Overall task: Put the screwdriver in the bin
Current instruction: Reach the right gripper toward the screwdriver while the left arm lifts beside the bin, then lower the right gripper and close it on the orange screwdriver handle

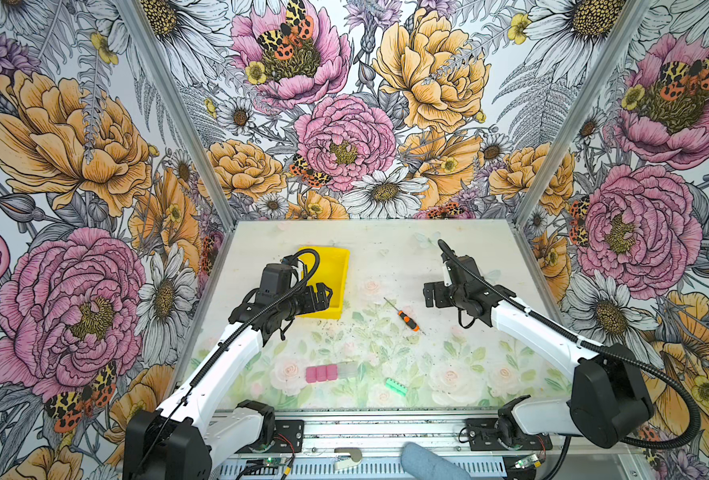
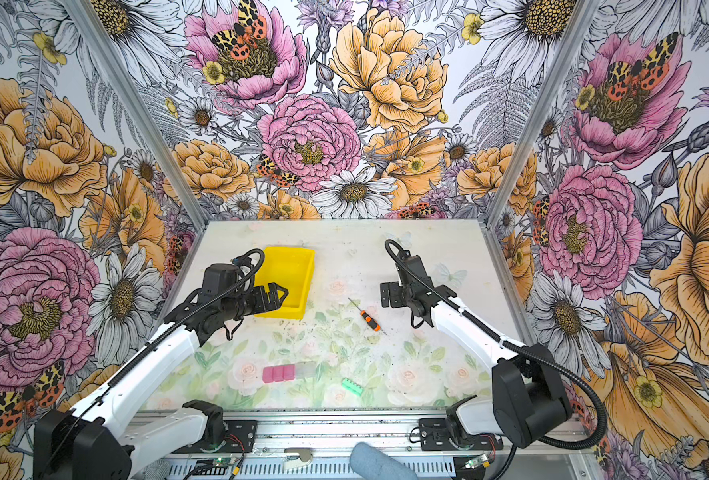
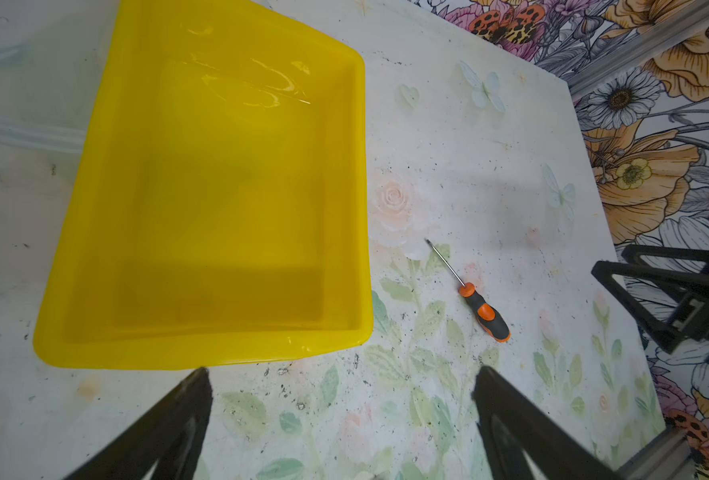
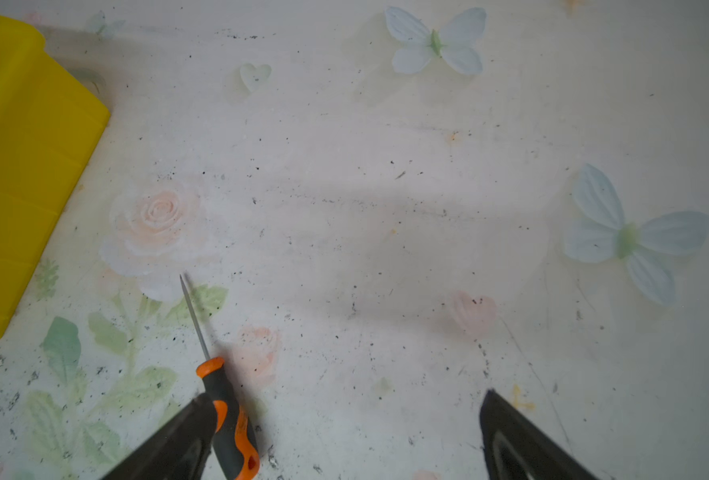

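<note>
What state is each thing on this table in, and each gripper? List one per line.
Bin: upright on the table, empty.
Screwdriver: lying flat on the table outside the bin, not gripped.
Left gripper: open, holding nothing.
Right gripper: open, holding nothing.
Pink blocks: lying side by side in a row.
Green block: lying loose on the table.

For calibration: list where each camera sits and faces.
Both top views: high overhead, looking down at the table; left gripper and right gripper show.
Left wrist: behind its open fingers, facing the yellow rectangular plastic bin.
Right wrist: behind its open fingers, facing the small orange-handled screwdriver.
All views share bin and screwdriver.
</note>
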You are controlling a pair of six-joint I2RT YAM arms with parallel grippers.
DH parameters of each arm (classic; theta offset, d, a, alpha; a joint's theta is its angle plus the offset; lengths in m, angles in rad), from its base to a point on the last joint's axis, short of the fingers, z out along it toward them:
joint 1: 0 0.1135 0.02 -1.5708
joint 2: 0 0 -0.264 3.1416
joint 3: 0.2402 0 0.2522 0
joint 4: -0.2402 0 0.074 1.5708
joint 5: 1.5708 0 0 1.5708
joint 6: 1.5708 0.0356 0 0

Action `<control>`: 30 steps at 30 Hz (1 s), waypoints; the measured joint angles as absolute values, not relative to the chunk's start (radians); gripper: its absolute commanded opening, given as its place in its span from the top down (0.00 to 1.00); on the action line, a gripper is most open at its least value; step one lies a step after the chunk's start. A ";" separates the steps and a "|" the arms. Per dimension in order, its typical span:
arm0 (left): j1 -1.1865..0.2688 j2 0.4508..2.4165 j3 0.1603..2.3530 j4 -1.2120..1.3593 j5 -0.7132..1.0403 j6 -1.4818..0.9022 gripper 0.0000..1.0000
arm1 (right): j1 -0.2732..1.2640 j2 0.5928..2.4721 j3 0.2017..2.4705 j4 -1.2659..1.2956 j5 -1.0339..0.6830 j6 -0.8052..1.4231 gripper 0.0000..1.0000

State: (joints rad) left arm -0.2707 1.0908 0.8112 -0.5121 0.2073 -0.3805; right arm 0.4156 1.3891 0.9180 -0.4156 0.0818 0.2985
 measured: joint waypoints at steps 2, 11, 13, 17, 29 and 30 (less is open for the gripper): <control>-0.270 1.090 0.811 -0.521 0.215 -0.387 0.01 | 0.434 1.419 0.931 -0.418 0.063 0.294 0.01; -0.270 1.033 0.791 -0.552 0.257 -0.396 0.01 | 0.504 1.550 0.950 -0.421 -0.002 0.280 0.03; -0.270 1.019 0.784 -0.560 0.261 -0.398 0.01 | 0.516 1.571 0.956 -0.423 -0.015 0.280 0.04; -0.271 1.000 0.771 -0.571 0.265 -0.406 0.01 | 0.530 1.600 0.966 -0.422 -0.051 0.280 0.09; -0.270 0.933 0.769 -0.581 0.234 -0.410 0.01 | 0.551 1.702 0.966 -0.423 -0.096 0.314 0.26; -0.268 0.925 0.769 -0.582 0.229 -0.409 0.01 | 0.552 1.710 0.966 -0.423 -0.096 0.320 0.28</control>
State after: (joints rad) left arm -0.2680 0.9245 0.7692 -0.5816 0.2291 -0.4088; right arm 0.5518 1.7100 0.9665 -0.4229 -0.0963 0.3199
